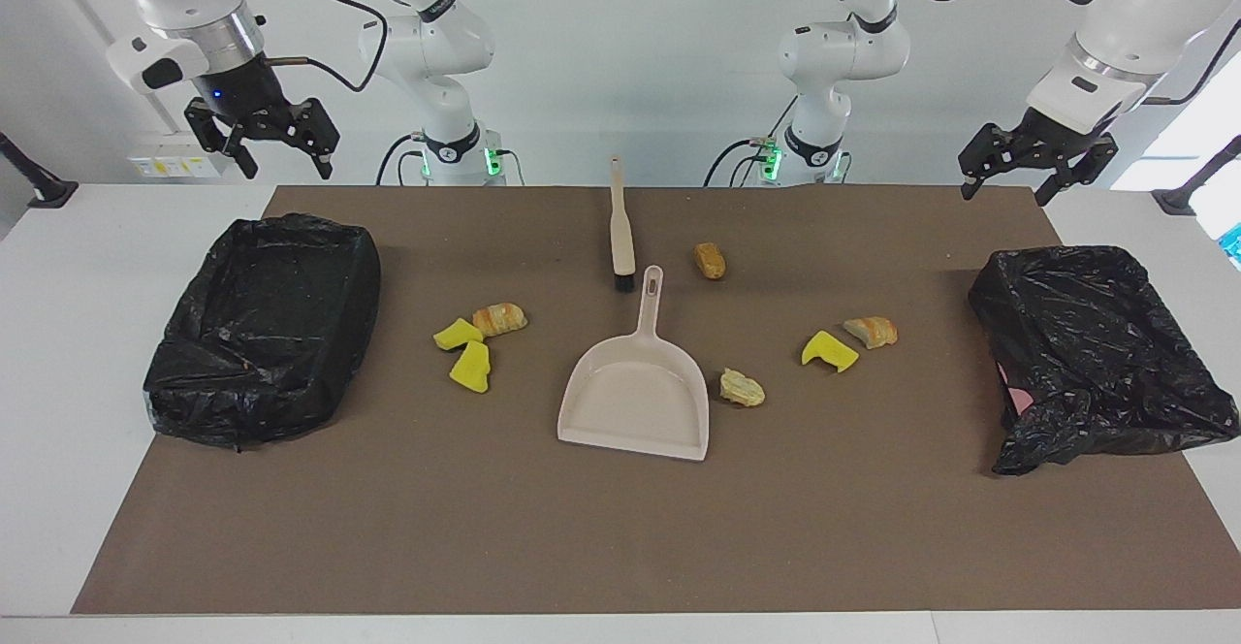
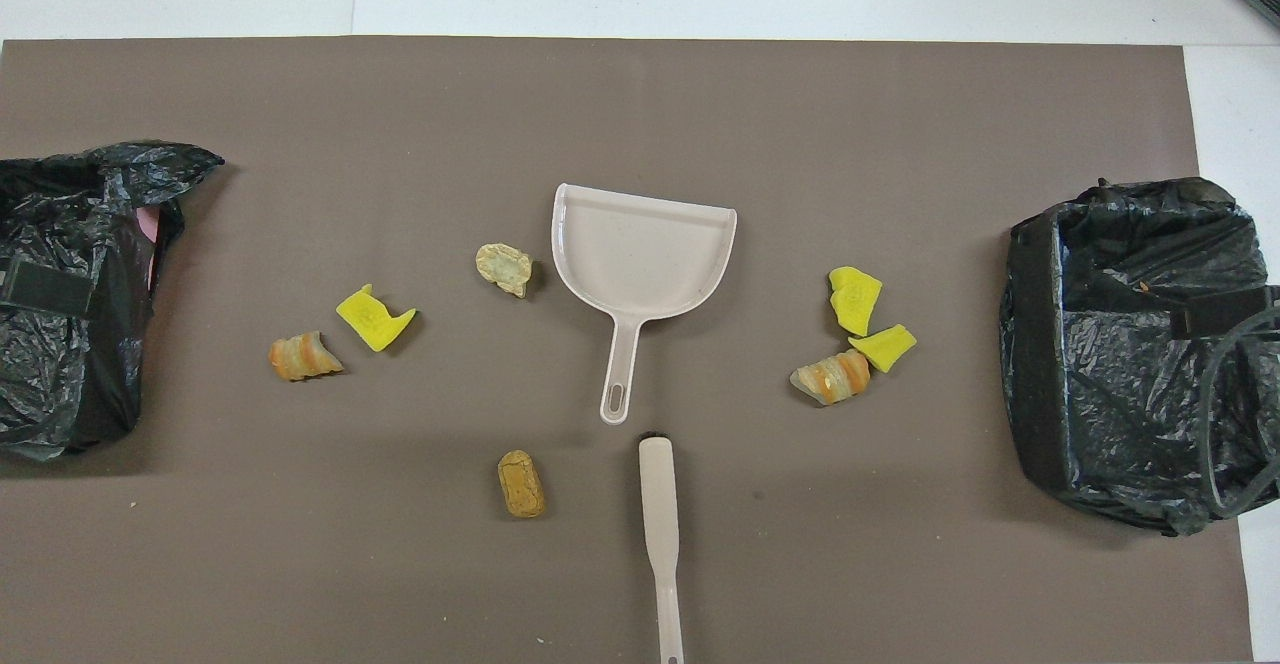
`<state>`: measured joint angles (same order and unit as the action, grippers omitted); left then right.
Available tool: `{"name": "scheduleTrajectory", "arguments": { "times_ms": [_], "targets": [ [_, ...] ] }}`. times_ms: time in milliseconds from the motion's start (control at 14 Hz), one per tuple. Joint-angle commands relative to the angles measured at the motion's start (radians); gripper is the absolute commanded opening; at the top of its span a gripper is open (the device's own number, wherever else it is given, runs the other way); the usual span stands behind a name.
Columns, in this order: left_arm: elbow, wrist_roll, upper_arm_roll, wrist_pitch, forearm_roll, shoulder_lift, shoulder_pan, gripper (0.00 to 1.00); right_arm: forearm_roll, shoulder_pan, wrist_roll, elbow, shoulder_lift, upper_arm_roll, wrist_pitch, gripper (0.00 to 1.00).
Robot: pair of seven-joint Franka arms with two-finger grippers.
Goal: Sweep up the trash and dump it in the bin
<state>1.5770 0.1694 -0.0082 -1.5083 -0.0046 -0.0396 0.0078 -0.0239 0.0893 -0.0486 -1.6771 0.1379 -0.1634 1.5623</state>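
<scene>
Nothing swept yet. Top of facing view: right hand (image 1: 274, 140) and left hand (image 1: 1035, 167) raised, wide, empty. Mid-frame: brush (image 1: 620, 232), then dustpan (image 1: 640, 387), untouched; trash (image 1: 482, 341) scattered either side on table (image 1: 543, 537); bins (image 1: 267, 329) flanking. Hands only at the edges overhead; seven chunks countable there.
</scene>
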Motion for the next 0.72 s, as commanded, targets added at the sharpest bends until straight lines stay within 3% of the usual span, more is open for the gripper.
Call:
{"name": "scheduleTrajectory", "arguments": {
  "times_ms": [0, 645],
  "targets": [
    [0.001, 0.001, -0.006, 0.017, 0.006, 0.001, 0.0, 1.0, 0.005, 0.0, -0.008, 0.001, 0.002, 0.005, 0.021, 1.0],
    [0.006, 0.004, -0.006, 0.014, 0.0, -0.005, -0.003, 1.0, 0.005, -0.002, -0.013, -0.004, 0.006, 0.004, 0.019, 1.0]
  ]
}}
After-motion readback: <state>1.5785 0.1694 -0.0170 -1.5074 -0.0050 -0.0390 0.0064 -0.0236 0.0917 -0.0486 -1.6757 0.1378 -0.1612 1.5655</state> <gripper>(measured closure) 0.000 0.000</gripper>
